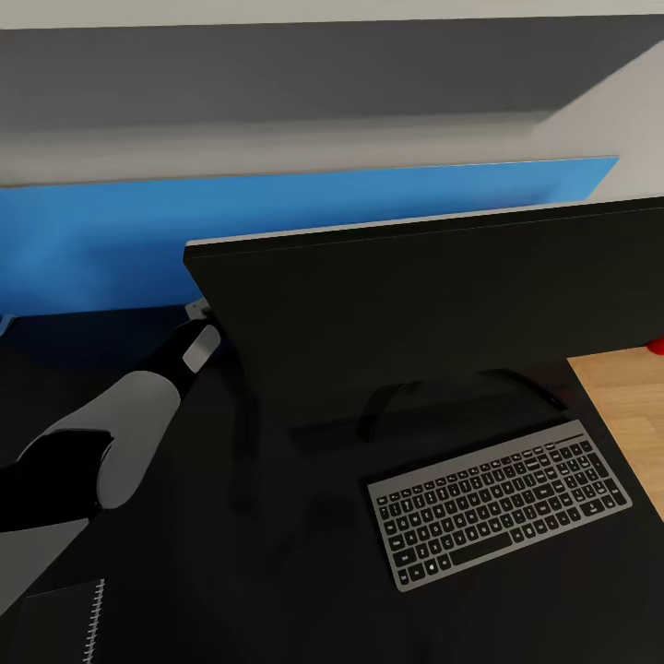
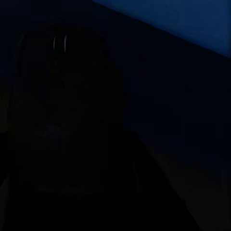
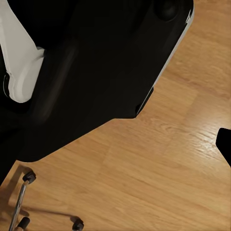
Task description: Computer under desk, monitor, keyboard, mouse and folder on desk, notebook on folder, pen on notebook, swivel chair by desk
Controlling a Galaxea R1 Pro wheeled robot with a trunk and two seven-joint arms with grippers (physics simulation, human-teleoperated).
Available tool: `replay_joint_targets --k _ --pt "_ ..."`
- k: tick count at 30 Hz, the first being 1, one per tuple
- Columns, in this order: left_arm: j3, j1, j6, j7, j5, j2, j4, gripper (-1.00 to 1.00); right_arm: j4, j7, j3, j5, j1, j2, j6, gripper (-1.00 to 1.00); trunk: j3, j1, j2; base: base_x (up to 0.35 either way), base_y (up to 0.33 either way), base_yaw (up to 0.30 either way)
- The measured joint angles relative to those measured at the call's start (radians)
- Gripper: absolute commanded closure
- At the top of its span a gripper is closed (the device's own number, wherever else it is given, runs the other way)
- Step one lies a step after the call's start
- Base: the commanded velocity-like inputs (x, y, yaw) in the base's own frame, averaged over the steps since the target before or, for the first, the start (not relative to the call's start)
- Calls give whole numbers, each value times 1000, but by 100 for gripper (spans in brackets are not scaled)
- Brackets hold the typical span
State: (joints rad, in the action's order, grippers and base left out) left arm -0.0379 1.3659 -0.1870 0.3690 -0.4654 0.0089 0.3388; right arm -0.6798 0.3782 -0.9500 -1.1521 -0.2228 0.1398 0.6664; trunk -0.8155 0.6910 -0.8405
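Black desk (image 1: 231,553) surface filled most of the head view, with a blue panel (image 1: 111,240) and grey wall behind it. At far left, near the front edge, a spiral-bound notebook (image 1: 65,627) lay flat on the desk. Left arm (image 1: 120,433) reached forward past the monitor's left edge; its gripper was hidden behind the screen, so I could not tell whether the jaws were apart or together. Left wrist view was nearly black: only a dark rounded shape, a faint pale glint and a strip of blue were visible, too dim to identify. Monitor (image 1: 433,295) stood upright on the desk, centre to right, screen dark, on a forked stand. Keyboard (image 1: 498,503) lay just in front of the stand, angled, touching nothing else. Wood floor (image 1: 627,415) showed at right beyond the desk edge.

Right wrist view showed wood floor, dark robot body and chair castors (image 3: 29,177); right gripper's jaw state could not be told.
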Motion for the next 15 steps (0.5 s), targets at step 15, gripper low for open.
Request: replay_joint_targets --k 15 --pt "5 -10 4 -2 -20 3 21 100 0 0 0 -1 0 0 0 -100 0 0 0 0 0 0"
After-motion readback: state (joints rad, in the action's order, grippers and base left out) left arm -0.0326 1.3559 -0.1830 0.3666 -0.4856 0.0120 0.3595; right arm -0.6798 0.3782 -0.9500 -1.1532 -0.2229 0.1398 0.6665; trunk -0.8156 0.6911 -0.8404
